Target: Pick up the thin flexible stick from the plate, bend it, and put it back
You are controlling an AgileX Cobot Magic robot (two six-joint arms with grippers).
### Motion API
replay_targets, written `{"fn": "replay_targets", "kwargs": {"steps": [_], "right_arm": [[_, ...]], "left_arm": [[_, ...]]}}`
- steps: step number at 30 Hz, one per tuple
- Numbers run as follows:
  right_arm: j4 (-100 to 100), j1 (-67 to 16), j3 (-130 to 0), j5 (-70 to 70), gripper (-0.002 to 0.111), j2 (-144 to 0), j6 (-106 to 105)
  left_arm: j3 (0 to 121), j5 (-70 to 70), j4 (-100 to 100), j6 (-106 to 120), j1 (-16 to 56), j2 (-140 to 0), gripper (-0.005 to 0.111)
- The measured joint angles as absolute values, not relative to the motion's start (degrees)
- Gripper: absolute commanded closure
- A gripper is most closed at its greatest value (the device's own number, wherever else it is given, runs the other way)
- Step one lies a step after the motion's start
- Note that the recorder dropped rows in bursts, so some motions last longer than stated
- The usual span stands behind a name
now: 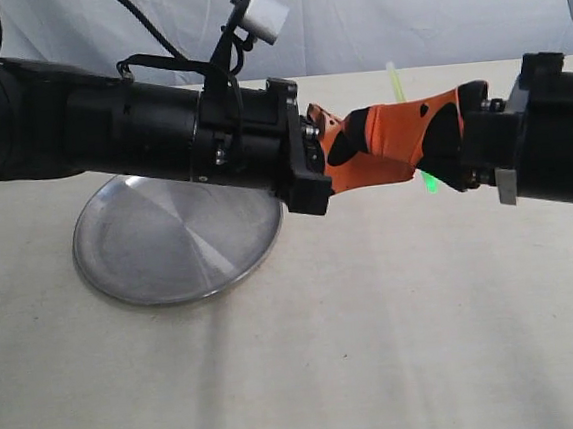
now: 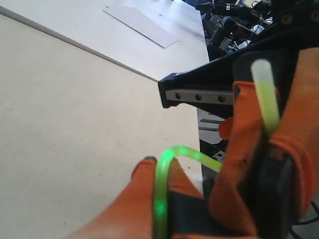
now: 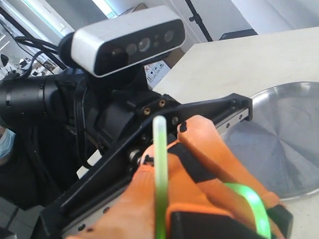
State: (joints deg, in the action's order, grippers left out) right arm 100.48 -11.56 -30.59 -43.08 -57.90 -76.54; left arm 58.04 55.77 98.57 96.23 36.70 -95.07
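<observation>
Both arms meet above the table, right of the steel plate (image 1: 168, 240). The thin flexible stick (image 1: 430, 180) glows bright green and is bent; one pale end (image 1: 393, 77) pokes up behind the orange fingers. My left gripper (image 1: 356, 148) is shut on the stick (image 2: 160, 199), which curls over its fingertips toward the right gripper's fingers (image 2: 249, 149). My right gripper (image 1: 415, 138) is shut on the stick (image 3: 160, 174), and a glowing loop (image 3: 254, 204) shows beside it. The plate (image 3: 294, 134) lies below, with nothing on it.
The table top is bare and beige. The left arm (image 1: 108, 125) hangs over the plate's far rim. A white camera (image 3: 124, 42) sits on the left wrist, close to the right gripper. A table edge (image 2: 197, 149) lies near the grippers.
</observation>
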Motion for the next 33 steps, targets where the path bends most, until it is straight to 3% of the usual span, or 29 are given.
{"fn": "replay_targets", "kwargs": {"steps": [33], "right_arm": [[100.3,-11.7,-30.7,-35.0,0.109,-57.9,-76.9]], "left_arm": [[58.0,57.8,98.9,96.2,36.5,-95.5,0.107]]}}
